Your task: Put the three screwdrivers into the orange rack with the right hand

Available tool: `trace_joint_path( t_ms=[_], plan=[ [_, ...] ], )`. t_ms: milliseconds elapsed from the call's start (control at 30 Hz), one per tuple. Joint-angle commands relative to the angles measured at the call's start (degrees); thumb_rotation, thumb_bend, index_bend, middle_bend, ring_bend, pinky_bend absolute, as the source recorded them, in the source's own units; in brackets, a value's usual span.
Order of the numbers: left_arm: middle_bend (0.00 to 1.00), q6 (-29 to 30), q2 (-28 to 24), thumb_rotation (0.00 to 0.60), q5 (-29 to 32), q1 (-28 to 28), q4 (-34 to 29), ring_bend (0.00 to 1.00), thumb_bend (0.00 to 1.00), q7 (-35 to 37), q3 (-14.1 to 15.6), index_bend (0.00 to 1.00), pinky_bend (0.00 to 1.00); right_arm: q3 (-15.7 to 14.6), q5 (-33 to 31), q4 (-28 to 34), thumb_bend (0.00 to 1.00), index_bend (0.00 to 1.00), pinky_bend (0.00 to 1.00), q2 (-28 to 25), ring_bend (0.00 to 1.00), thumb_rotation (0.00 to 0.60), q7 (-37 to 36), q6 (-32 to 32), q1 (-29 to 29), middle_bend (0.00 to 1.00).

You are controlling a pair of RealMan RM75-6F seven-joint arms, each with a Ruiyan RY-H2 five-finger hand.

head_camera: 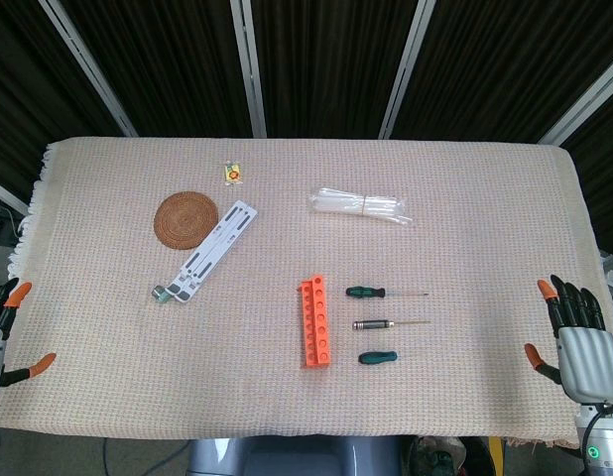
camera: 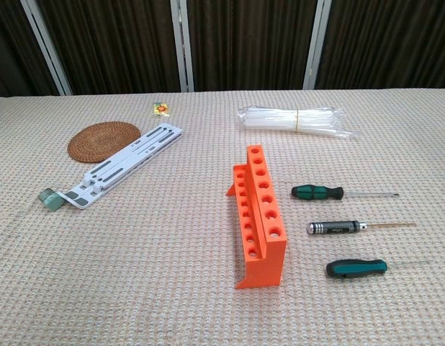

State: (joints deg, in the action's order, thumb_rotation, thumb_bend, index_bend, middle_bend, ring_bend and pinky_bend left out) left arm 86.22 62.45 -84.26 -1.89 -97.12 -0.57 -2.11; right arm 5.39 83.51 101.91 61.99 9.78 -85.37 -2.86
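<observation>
The orange rack [head_camera: 315, 322] [camera: 257, 214] stands mid-table, its rows of holes empty. Three screwdrivers lie to its right, shafts pointing right: a green-handled one [head_camera: 368, 292] [camera: 317, 192] farthest back, a dark metal-handled one [head_camera: 374, 324] [camera: 336, 228] in the middle, and another green-handled one [head_camera: 377, 357] [camera: 356, 268] nearest. My right hand [head_camera: 579, 342] hovers at the table's right edge, fingers spread, holding nothing, well right of the screwdrivers. My left hand [head_camera: 7, 327] shows only partly at the left edge, orange fingertips apart, empty. Neither hand appears in the chest view.
A round woven coaster [head_camera: 185, 218] [camera: 103, 140] and a white slotted bracket [head_camera: 207, 249] [camera: 119, 172] lie at the left. A clear bag of white ties [head_camera: 361, 205] [camera: 296, 119] sits behind the screwdrivers. A small yellow packet [head_camera: 231, 173] [camera: 160, 108] lies near the back.
</observation>
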Motion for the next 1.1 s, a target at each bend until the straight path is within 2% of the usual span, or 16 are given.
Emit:
trace_joint_path(
  t_ms=[33, 267, 633, 1100],
  plan=[
    [0.0, -0.6, 0.2, 0.6, 0.4, -0.3, 0.0, 0.0, 0.13, -0.6, -0.1, 0.08, 0.0, -0.1, -0.9, 0.5, 0.22, 0.07, 0.0, 0.3, 0.0, 0.6, 0.5, 0.3, 0.1, 0.0],
    [0.0, -2.2, -0.1, 0.6, 0.5, -1.0, -0.8, 0.0, 0.13, -1.3, 0.2, 0.08, 0.0, 0.0, -2.0, 0.2, 0.22, 0.09, 0.0, 0.9, 0.0, 0.6, 0.1, 0.2, 0.3, 0.0],
    [0.0, -2.6, -0.4, 0.6, 1.4, -1.7, -1.3, 0.0, 0.14, -2.3, -0.6, 0.08, 0.0, 0.9, -1.4, -1.3, 0.22, 0.16, 0.0, 2.4, 0.0, 0.6, 1.8, -1.5, -0.1, 0.0],
    [0.0, -4.4, -0.3, 0.6, 2.1, -3.6, -3.1, 0.0, 0.15, -4.9, -1.4, 0.08, 0.0, 1.7, -2.5, -1.6, 0.23, 0.19, 0.0, 2.8, 0.0, 0.6, 2.2, -1.6, -0.4, 0.02]
  ],
)
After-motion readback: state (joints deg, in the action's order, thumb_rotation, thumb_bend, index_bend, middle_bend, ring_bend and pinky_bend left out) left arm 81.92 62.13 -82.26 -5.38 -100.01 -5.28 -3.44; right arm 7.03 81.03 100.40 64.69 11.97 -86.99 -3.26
